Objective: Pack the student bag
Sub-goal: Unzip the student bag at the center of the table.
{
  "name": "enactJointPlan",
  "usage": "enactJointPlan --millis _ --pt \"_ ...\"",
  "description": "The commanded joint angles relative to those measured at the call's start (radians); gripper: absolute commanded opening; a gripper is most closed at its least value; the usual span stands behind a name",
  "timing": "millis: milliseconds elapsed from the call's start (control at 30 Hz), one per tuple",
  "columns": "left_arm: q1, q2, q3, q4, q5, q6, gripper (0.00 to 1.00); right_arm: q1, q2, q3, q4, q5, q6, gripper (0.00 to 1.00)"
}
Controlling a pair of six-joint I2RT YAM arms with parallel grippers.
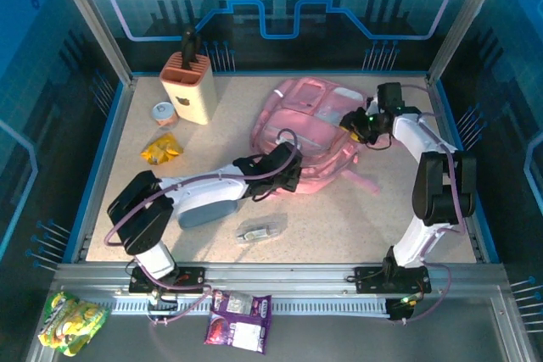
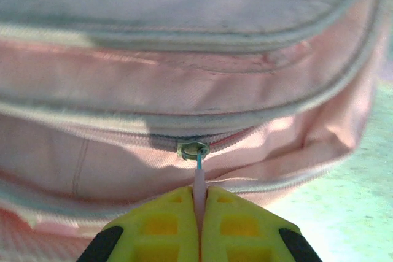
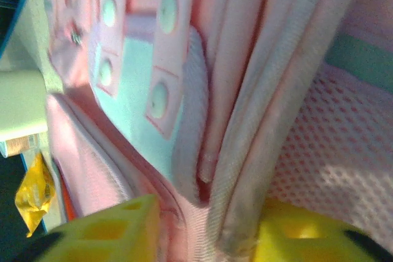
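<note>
The student bag (image 1: 310, 129), a large pink backpack, lies at the table's back centre. My left gripper (image 1: 293, 167) is at its near edge, shut on the pale pink zipper pull (image 2: 199, 179), which hangs from a metal slider (image 2: 193, 149) on a zip across the bag (image 2: 184, 90). My right gripper (image 1: 352, 129) is at the bag's right side. In the right wrist view its yellow fingers (image 3: 110, 228) stand apart, and a thick piped seam of the bag (image 3: 245, 170) runs between them; the right gripper (image 3: 206, 225) is open.
A peach holder (image 1: 188, 86), a small round tin (image 1: 163, 114) and a yellow snack packet (image 1: 161, 150) sit at the back left. A grey-blue pencil case (image 1: 208, 208) lies under my left arm, a clear packet (image 1: 260, 229) in front. Two snack bags (image 1: 239, 320) lie off the table's front.
</note>
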Motion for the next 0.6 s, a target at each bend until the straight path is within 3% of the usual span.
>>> enactJointPlan --millis 0,100,200,400,567 --pt "-0.027 0.031 0.075 0.015 0.05 -0.065 0.0 -0.006 -0.069 0.01 -0.024 0.015 -0.03 0.59" --pt "-0.032 0.04 0.09 0.016 0.047 -0.094 0.0 -0.006 -0.173 -0.057 -0.052 0.034 -0.029 0.7" --pt "-0.05 0.03 0.079 0.056 0.078 -0.108 0.0 -0.003 -0.271 -0.173 -0.051 -0.027 0.001 0.72" --pt "-0.076 0.032 0.075 0.072 0.072 -0.112 0.0 0.053 -0.426 -0.424 0.073 -0.155 0.145 0.64" --pt "-0.09 0.046 0.089 0.063 0.054 -0.109 0.0 0.117 -0.477 -0.512 0.151 -0.119 0.272 0.58"
